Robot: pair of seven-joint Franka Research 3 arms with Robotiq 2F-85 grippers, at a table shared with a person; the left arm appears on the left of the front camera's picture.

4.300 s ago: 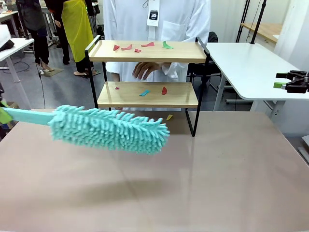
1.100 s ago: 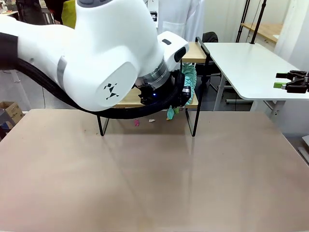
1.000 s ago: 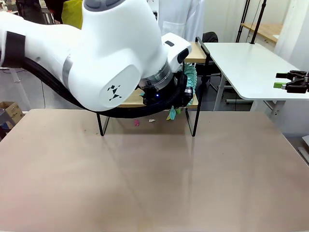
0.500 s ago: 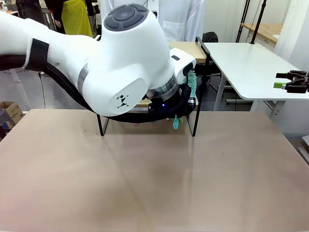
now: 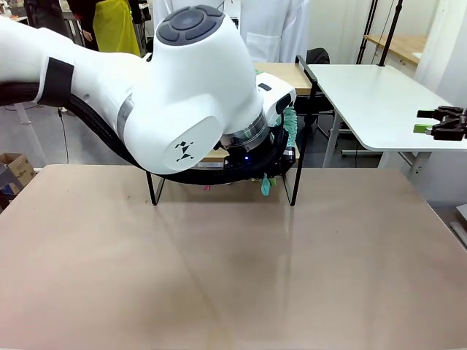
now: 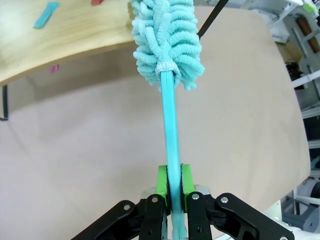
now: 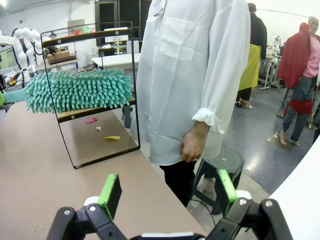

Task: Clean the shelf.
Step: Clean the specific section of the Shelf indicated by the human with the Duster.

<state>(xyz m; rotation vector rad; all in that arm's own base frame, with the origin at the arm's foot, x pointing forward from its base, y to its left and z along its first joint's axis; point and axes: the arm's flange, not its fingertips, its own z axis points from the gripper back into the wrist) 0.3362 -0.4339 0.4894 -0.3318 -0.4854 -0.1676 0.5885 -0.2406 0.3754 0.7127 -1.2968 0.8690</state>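
Observation:
The shelf [image 5: 286, 75] stands at the far edge of the beige table, mostly hidden behind my left arm in the front view. My left gripper [image 6: 170, 176] is shut on the teal handle of a fluffy teal duster [image 6: 167, 37]. The duster's head lies over the right end of the shelf's lower board [image 6: 65, 35]. In the right wrist view the duster [image 7: 80, 90] rests along that lower board of the shelf [image 7: 89, 36]. A blue scrap [image 6: 46, 13] lies on the board. My right gripper [image 7: 169, 194] is open and holds nothing, off to the right [image 5: 440, 123].
A person in a white coat [image 7: 195, 75] stands behind the shelf, hand hanging down. A pink scrap [image 7: 91, 120], a white one and a yellow scrap [image 7: 112, 137] lie on the table under the shelf. A white table [image 5: 372, 95] stands at the right.
Over the last second my left arm has shifted right along the lower board with the duster; in the last half second it has barely moved. The right gripper has stayed put.

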